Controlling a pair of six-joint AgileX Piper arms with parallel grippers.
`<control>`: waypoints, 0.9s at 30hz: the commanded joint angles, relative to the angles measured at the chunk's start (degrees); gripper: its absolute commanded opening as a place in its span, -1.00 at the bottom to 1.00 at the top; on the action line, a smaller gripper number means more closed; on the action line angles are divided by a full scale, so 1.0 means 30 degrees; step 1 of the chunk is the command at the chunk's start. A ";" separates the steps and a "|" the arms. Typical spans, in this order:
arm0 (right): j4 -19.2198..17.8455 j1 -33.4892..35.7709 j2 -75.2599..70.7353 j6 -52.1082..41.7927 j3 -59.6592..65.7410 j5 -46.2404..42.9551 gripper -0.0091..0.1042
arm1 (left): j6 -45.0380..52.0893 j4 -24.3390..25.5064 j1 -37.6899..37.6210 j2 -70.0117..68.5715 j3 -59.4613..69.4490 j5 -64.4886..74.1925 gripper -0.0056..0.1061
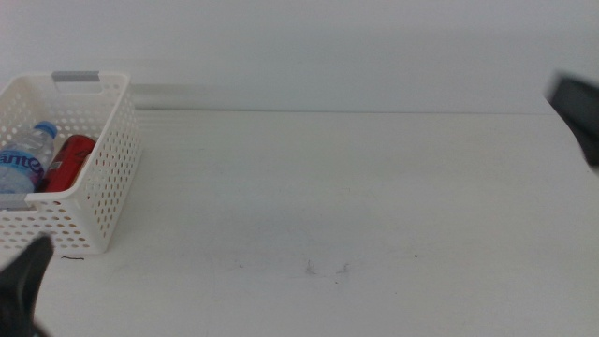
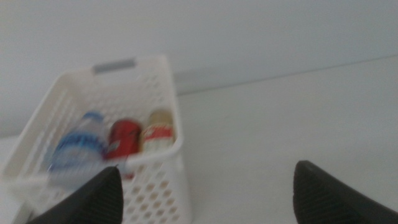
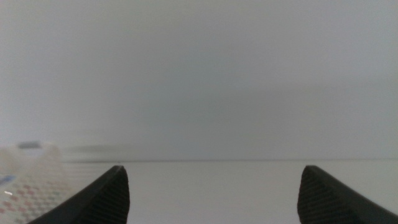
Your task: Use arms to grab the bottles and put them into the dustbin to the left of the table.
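Note:
The white perforated dustbin (image 1: pixel 117 150) stands at the table's left edge. In it lie the clear water bottle (image 1: pixel 23 159) and the red can (image 1: pixel 70 161). The left wrist view shows the dustbin (image 2: pixel 158 183) holding the water bottle (image 2: pixel 78 146), the red can (image 2: pixel 124 138) and the yellow-liquid bottle (image 2: pixel 158 129) side by side. The yellow bottle is hidden in the middle view. My left gripper (image 2: pixel 208 169) is open and empty; it shows at the bottom left of the middle view (image 1: pixel 23 281), in front of the dustbin. My right gripper (image 3: pixel 214 169) is open and empty at the far right (image 1: pixel 576 108).
The white table (image 1: pixel 337 187) carries a few faint dark scuff marks (image 1: pixel 326 269) near its front middle. A pale wall rises behind the table. The dustbin shows blurred in the right wrist view (image 3: pixel 31 180).

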 commanded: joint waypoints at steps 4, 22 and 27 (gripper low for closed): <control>-0.2628 -0.1968 -0.5943 -0.0039 0.4506 -0.0528 0.68 | -0.0016 -0.0412 0.1680 -0.4741 0.3560 -0.0559 0.78; -0.5372 -0.6329 -1.4580 -0.0039 1.1570 0.3382 0.68 | -0.0016 -0.0894 0.2255 -0.5809 0.5490 -0.0620 0.78; -0.5332 -0.6329 -1.4580 -0.0039 1.1570 0.3340 0.68 | -0.0016 -0.0894 0.2255 -0.5809 0.5490 -0.0620 0.78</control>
